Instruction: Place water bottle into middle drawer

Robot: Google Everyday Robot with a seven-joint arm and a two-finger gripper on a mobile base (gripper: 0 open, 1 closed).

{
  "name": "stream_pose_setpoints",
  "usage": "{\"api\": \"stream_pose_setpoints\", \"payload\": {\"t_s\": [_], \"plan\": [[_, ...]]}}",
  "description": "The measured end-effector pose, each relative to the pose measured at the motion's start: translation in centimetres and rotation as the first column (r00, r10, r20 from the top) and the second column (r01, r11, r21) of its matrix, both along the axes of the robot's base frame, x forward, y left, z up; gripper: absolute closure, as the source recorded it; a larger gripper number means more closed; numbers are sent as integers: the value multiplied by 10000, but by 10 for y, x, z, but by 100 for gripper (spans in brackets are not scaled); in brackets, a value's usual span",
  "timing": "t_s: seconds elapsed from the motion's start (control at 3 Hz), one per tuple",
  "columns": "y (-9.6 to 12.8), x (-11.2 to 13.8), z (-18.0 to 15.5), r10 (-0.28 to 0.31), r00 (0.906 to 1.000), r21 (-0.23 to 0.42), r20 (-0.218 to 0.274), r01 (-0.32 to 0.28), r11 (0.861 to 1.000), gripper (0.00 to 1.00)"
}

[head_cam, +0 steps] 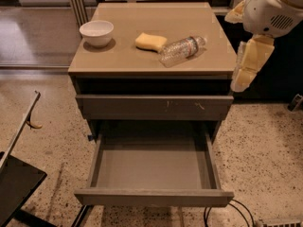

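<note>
You are looking at what reads as an office or lab test space, not a home. The speckled terrazzo floor [265,141], metal-framed partitions [75,4] and loose cables [239,209] lying beside a lone drawer cabinet [151,63] all show it. The robot's gripper [248,65] hangs at the right, beside the cabinet's top corner.

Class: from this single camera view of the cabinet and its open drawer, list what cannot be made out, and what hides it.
1. The claw hangs right of the cabinet top; its arm is cut off by the top and right edges.
2. The water bottle: label too small to read.
3. The middle drawer: its rear lies hidden under the scratched drawer front.
4. The top recess: lost in shadow.
</note>
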State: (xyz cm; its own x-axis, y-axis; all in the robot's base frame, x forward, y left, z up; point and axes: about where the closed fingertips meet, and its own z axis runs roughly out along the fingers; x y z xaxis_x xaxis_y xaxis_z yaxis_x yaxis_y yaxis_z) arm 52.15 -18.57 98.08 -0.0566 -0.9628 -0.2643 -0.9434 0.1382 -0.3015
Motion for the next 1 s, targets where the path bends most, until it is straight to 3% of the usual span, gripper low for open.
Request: {"api": "stream_pose_setpoints", "payload": {"t_s": [0.33,0.67,1.0], "plan": [[25,67,12,441,9971,581,618,-477,9972,0],[25,67,12,444,9971,579,611,-480,9972,0],[24,65,17,346,9953,741,906,-413,9964,0]]}}
